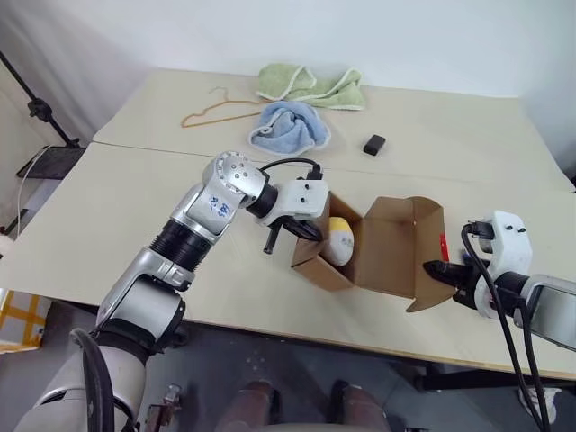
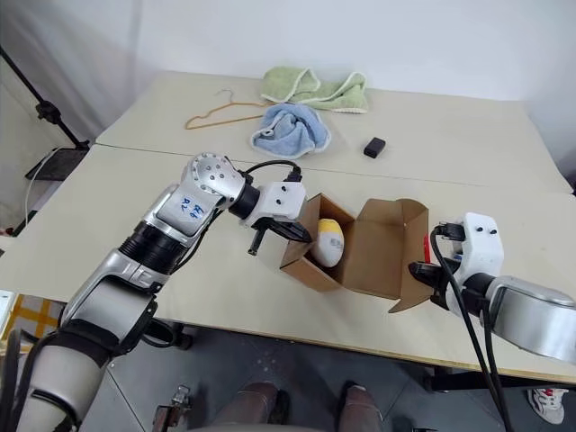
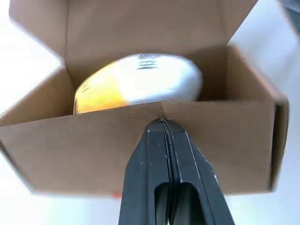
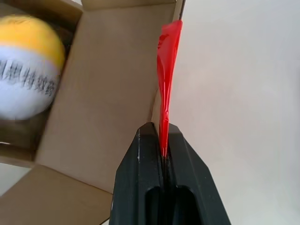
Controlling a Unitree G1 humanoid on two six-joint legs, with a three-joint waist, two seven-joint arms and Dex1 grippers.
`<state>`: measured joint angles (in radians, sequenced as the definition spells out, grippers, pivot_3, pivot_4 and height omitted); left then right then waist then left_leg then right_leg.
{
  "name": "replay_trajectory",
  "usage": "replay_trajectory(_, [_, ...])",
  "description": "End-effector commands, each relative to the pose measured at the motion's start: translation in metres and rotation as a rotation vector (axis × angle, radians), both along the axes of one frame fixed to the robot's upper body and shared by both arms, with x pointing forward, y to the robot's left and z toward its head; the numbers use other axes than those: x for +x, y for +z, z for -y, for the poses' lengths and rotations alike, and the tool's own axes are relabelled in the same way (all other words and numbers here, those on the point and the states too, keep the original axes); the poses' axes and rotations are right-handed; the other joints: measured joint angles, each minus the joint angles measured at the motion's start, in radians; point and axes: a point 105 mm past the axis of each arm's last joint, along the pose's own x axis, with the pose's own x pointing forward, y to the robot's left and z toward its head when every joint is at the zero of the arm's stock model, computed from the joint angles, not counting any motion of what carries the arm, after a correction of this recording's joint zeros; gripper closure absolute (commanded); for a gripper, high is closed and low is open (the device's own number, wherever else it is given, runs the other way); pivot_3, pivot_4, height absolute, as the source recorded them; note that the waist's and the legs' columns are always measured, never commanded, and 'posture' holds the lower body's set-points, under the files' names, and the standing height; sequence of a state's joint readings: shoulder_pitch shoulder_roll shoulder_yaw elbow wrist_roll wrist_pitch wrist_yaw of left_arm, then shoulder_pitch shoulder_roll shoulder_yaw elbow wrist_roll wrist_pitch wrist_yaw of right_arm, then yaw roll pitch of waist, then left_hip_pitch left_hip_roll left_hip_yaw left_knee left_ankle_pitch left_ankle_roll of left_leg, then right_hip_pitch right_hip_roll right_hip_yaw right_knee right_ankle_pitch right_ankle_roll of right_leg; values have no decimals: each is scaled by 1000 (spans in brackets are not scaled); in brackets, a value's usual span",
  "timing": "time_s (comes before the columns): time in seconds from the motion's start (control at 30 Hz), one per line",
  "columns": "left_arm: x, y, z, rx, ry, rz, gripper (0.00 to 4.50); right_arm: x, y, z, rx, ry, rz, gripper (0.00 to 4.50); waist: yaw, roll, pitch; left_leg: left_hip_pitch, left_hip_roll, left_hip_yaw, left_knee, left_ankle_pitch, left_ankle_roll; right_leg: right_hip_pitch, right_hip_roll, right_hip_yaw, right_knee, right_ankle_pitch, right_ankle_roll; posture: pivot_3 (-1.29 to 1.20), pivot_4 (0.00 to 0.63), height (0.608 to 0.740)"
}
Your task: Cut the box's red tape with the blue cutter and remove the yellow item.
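Lying open, the box (image 1: 387,247) holds the yellow item (image 1: 338,239) beyond the shut left gripper (image 3: 161,123); right gripper (image 4: 162,152) pinches the red tape (image 4: 166,79)

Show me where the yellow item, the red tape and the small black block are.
yellow item (image 1: 339,238), left eye view, its rounded side inside the open box.
red tape (image 4: 167,70), right wrist view, mid-strip along the flap edge.
small black block (image 1: 374,144), left eye view, its top face.

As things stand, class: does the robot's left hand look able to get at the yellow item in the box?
Probably yes. The box lies open with the yellow item exposed, and the left hand sits at the near wall. But that hand is shut, so it must open first.
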<state>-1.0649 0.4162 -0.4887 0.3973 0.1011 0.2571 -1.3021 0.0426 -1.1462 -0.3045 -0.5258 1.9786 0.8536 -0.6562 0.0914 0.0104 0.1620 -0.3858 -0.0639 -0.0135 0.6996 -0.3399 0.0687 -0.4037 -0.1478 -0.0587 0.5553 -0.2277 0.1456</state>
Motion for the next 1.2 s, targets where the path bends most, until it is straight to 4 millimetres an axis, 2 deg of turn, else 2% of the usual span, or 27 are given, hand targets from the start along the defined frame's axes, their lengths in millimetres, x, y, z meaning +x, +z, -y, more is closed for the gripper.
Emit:
replay_trajectory(0.03, [-2, -36, -7, 76, 72, -78, 4500, 3, -3, 6, 21, -32, -10, 4493, -8, 0, 1, -1, -1, 1, 0, 0, 1, -1, 0, 1, 1, 0, 0, 0, 150, 740])
replay_trajectory(0.13, [-2, -42, -5, 69, 89, -88, 4500, 7, -6, 3, 33, -27, -22, 4493, -10, -2, 2, -8, -2, -2, 0, 0, 0, -8, 1, 0, 5, 2, 3, 0, 150, 740])
replay_trajectory(0.43, [-1, -42, 15, 4, 100, -93, 4500, 14, -9, -11, 20, 35, -44, 4493, -10, -1, 2, -9, -5, -2, 0, 0, 2, -8, 0, -8, 3, 2, 2, 0, 150, 740])
replay_trajectory(0.6, [5, -19, 21, -93, 129, -107, 4500, 13, -9, -9, -25, 46, -57, 4493, -13, -1, 2, -10, -6, -2, -1, 0, 2, -9, -1, -8, 2, 2, 2, 0, 150, 740])
replay_trajectory(0.77, [12, 39, 26, -280, 134, -153, 4500, 3, -9, 8, -222, 64, -127, 4493, -18, 0, 4, -18, -5, -1, 0, 1, 1, -16, 0, -11, 3, 2, 3, 0, 150, 740])
replay_trajectory(0.9, [15, 74, 33, -379, 117, -143, 4500, 0, 8, 14, -324, 86, -101, 4493, -19, 0, 4, -18, -5, -1, 0, 1, 1, -16, 0, -13, 3, 2, 4, 0, 150, 740])
replay_trajectory(1.0, [14, 83, 42, -400, 92, -121, 4500, 1, 21, 19, -378, 80, -76, 4493, -18, 0, 4, -18, -5, -1, 0, 1, 1, -16, 0, -14, 3, 2, 4, 0, 150, 740])
replay_trajectory(1.07, [5, 84, 54, -410, 37, -129, 4500, 3, 33, 22, -420, 73, -50, 4493, -16, 0, 4, -18, -5, 0, 0, 1, 1, -16, -1, -14, 3, 2, 4, 0, 150, 740])
replay_trajectory(1.2, [-16, 80, 75, -428, -61, -194, 4500, 8, 46, 12, -407, 88, 26, 4493, -16, -1, 5, -19, -5, 0, 1, 1, 2, -16, -1, -14, 3, 3, 4, 0, 150, 740])
